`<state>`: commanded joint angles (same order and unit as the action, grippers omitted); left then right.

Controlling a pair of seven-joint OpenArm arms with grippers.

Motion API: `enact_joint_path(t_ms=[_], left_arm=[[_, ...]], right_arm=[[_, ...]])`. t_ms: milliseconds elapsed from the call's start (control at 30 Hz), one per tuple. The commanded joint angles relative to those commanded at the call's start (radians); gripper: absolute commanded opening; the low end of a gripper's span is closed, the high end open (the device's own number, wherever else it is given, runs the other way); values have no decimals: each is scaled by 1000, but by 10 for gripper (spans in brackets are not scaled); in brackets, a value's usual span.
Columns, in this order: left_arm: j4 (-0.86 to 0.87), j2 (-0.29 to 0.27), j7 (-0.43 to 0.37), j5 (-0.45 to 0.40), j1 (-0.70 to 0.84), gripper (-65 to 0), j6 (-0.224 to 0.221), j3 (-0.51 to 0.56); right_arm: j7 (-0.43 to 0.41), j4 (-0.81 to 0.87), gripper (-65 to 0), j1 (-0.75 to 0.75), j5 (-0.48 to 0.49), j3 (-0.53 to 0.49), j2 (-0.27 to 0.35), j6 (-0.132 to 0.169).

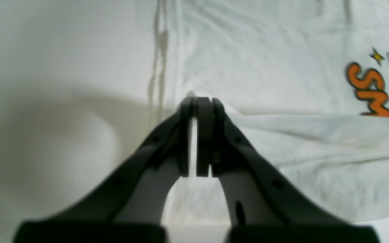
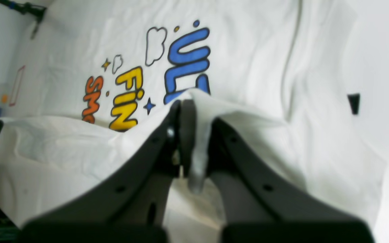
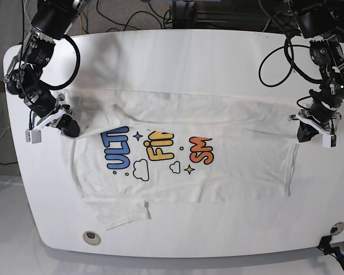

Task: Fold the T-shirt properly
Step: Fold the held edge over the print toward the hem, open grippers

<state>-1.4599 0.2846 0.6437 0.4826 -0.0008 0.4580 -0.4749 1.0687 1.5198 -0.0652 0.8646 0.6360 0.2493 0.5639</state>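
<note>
The white T-shirt (image 3: 229,172) lies spread on the white table (image 3: 189,57), print up. Blue "ULT", yellow "FIN" and orange "SM" show; the rest of the letters lie under a folded-over fabric band. My left gripper (image 3: 302,134) is at the shirt's right edge in the base view. In the left wrist view it (image 1: 198,101) is shut on a fabric edge of the shirt (image 1: 265,50). My right gripper (image 3: 71,129) is at the shirt's left edge. In the right wrist view it (image 2: 184,103) is shut on a raised fold of the shirt (image 2: 248,50).
Cables (image 3: 131,11) run behind the table's far edge. A round hole (image 3: 90,235) sits near the front left corner and a black clamp (image 3: 332,229) at the front right. A small black mark (image 2: 354,103) is on the table beside the shirt.
</note>
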Motion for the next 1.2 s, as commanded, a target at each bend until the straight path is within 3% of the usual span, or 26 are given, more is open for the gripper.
enact_joint_path(t_ms=[300,367,400,433,500,600,667,967,1100,1133,1200], left_arm=[[25,0,0,-2,-12,-631,0,2],[26,0,0,-2,-14,-549,-3,2],[26,0,2,-2,-20,-484,-3,2],[26,0,3,-9,-21,-413,-3,2],[26,0,5,-61,-31,-335,-3,5],[26,0,37,-141,-74,-325,-3,43],[23,0,49,-161,-81,-324,-3,44],[-60,28,46,-158,-46,-326,0,43],[-155,28,26,-160,8,-326,0,43],[-181,28,-9,-161,32,-326,0,43],[-218,28,-89,-163,89,-326,0,49]], right_arm=[[0,-129,-650,-49,-46,-2,6,2],[0,-130,-650,-49,-46,-2,6,2],[0,-130,-620,-49,-46,-2,6,0],[0,-132,-549,-51,-46,-2,6,0],[0,-132,-407,-60,-48,-2,8,0],[0,-129,-214,-64,-87,-38,35,0],[0,-127,-146,-64,-107,-57,54,0],[-2,130,-138,71,-117,-61,149,0],[-8,247,-138,120,-328,-61,129,9],[-17,261,-138,127,-393,-63,112,11],[-68,275,-138,147,-497,-63,83,44]])
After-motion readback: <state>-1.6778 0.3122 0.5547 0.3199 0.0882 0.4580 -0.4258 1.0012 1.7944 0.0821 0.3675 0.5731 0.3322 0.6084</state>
